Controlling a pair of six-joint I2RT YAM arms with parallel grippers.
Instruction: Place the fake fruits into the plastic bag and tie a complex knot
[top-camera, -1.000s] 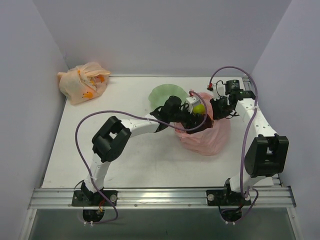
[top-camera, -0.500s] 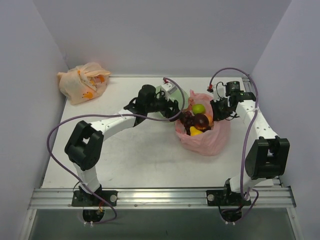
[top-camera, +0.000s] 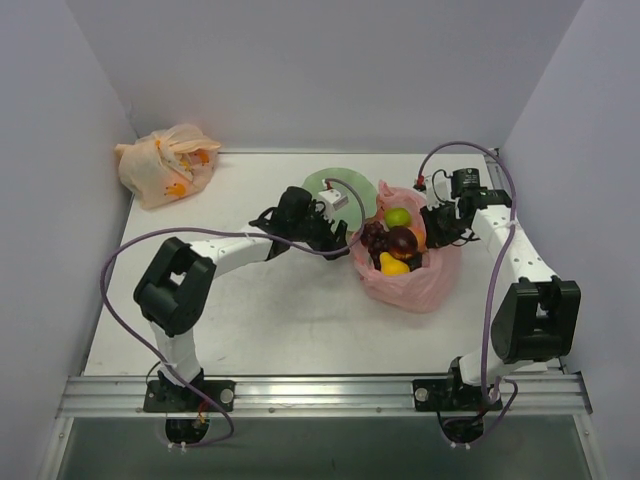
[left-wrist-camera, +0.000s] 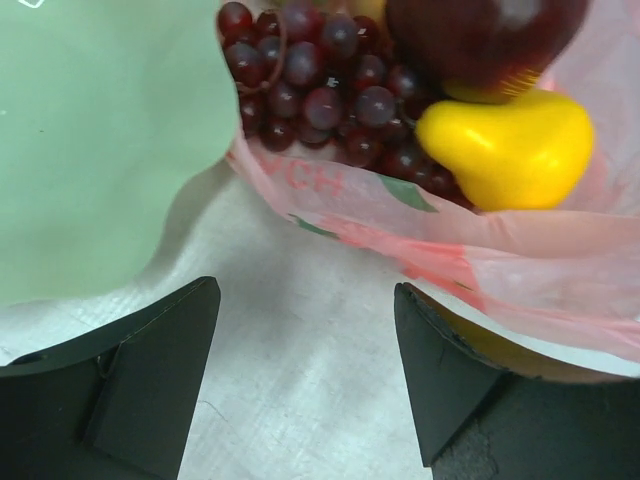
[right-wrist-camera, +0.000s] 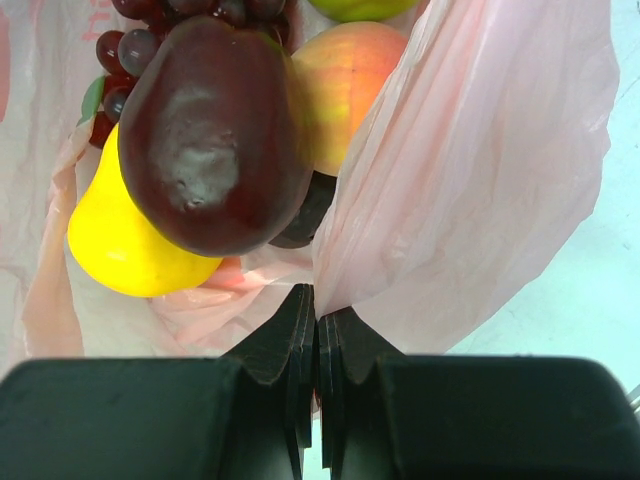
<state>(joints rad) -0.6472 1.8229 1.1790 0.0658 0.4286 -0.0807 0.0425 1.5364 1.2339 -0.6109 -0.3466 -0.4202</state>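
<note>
The pink plastic bag (top-camera: 412, 280) lies open at the right middle of the table. It holds a dark grape bunch (left-wrist-camera: 330, 90), a yellow fruit (left-wrist-camera: 510, 150), a dark red-purple fruit (right-wrist-camera: 210, 140), an orange-red peach (right-wrist-camera: 340, 85) and a green fruit (top-camera: 398, 217). My left gripper (left-wrist-camera: 305, 300) is open and empty, low over the table by the bag's left rim, next to the green bowl (left-wrist-camera: 100, 140). My right gripper (right-wrist-camera: 318, 320) is shut on the bag's right rim (right-wrist-camera: 350, 270) and holds it up.
A pale orange tied bag (top-camera: 166, 165) sits in the back left corner. The green bowl (top-camera: 322, 185) stands just behind my left gripper (top-camera: 338, 232). Grey walls close in the table on three sides.
The left arm pulled out of the bag's mouth, swung left and back over the bowl, then came down beside the bag's left rim. The fruits now show in the bag. The right gripper kept its hold.
</note>
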